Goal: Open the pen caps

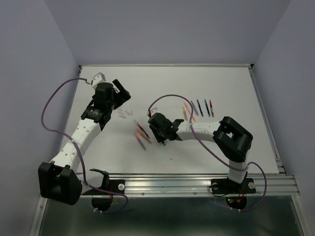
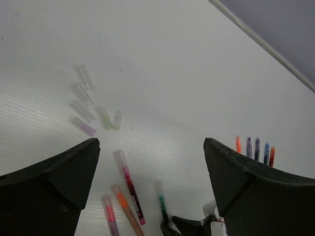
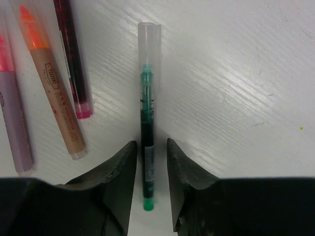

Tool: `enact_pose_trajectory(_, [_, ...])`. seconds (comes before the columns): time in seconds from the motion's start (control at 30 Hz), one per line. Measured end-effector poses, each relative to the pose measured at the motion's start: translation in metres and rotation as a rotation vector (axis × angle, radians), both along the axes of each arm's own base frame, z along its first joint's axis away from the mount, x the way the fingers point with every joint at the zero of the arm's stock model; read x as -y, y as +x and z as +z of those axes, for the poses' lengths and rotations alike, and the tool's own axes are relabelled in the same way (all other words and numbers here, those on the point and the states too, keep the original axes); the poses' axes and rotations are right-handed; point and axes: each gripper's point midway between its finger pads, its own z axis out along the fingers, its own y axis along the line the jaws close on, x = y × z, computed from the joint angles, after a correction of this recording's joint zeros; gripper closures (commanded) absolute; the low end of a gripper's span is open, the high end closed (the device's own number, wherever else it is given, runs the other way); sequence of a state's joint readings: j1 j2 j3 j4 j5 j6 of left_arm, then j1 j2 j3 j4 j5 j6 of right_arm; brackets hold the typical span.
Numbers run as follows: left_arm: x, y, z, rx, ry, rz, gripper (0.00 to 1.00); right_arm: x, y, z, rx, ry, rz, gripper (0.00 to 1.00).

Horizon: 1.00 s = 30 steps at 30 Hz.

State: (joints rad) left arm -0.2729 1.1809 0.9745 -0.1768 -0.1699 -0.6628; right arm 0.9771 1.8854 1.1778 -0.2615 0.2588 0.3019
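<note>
Progress looks partial to me: a scatter of loose clear caps [image 2: 104, 118] lies on the worktop [image 2: 187, 59], well apart from the pens. I count about half a dozen, so I judge that several pens are already opened. The one being worked now is the green pen [image 3: 147, 123], lying flat near the middle of the worktop with its clear cap [image 3: 149, 42] on the far end, not yet pulled. My right hand [image 3: 151, 147] is down over its barrel, with the fingers close on either side. A sliver of worktop shows between them and the pen, so I read it as not clamped yet. My left hand [image 2: 151, 147] hovers wide open above the worktop, holding nothing, behind and to the left of the pens. Just beside the green pen lie a dark red pen [image 3: 74, 64], an orange-tipped pen [image 3: 54, 98] and a pink-tipped pen [image 3: 12, 123]. The dark red one seems to carry a clear cap in the left wrist view; of the other two I cannot tell. A row of pens [image 2: 257, 147] sits farther right, too small to say whether they are capped. I judge that the green cap at least, and probably more, are left to do.
</note>
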Motion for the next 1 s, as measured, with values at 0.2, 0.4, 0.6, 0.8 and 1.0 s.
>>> enact_pose_trajectory(0.2, [0.0,0.0,0.0,0.0,0.001,0.0,0.01,0.002,0.003,0.0,0.007,0.01,-0.06,0.93])
enact_pose_trajectory(0.4, [0.006,-0.001,0.0,-0.002,-0.008,-0.04,0.01,0.006,0.007,0.002,0.026,-0.002,-0.097,0.99])
enact_pose_trajectory(0.6, [0.034,-0.004,-0.008,0.005,-0.087,-0.165,0.01,0.018,0.021,0.015,0.058,-0.005,-0.115,0.99])
enact_pose_trajectory(0.8, [0.077,-0.008,-0.036,-0.063,-0.13,-0.287,0.01,0.013,0.043,0.083,0.145,0.17,-0.105,0.99])
enact_pose_trajectory(1.0, [0.112,-0.014,-0.047,-0.093,-0.162,-0.359,0.08,-0.001,0.048,0.119,0.186,0.284,-0.055,0.99])
